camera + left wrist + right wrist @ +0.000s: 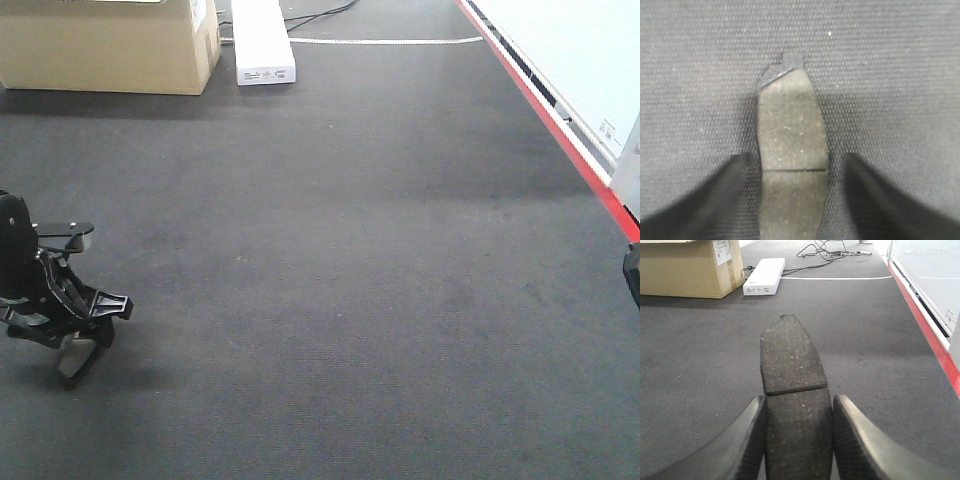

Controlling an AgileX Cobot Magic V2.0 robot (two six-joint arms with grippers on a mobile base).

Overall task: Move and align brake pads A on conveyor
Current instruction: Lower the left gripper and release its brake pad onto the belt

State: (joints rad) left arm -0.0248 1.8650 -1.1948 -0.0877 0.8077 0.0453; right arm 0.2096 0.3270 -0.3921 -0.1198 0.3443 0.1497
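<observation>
In the left wrist view the left jaws stood spread, their dark fingers (705,205) one on each side of a brake pad (792,150). The pad ran lengthwise between them. Its groove crossed just short of the fingertips, and its tabbed end pointed away beyond them. A narrow strip of the conveyor (890,75) showed between the pad and one finger. On the other side the gap was in shadow, so contact there could not be told. From the front, these jaws hung low at the near left of the belt, with a pale grey pad end showing between them and a shadow just beneath.

The right jaws pinched a second brake pad (792,365), with their ribbed fingers (747,445) pressed against both long edges below the groove. That pad stuck straight forward above the belt, and more than half of it reached past the fingertips. In the front view these jaws were out of sight.

Farther off, a red strip (560,130) ran along the belt's right edge. At the far end stood a cardboard box (110,45), with a long white carton (262,45) just beside it and loose cables (815,252) beyond.
</observation>
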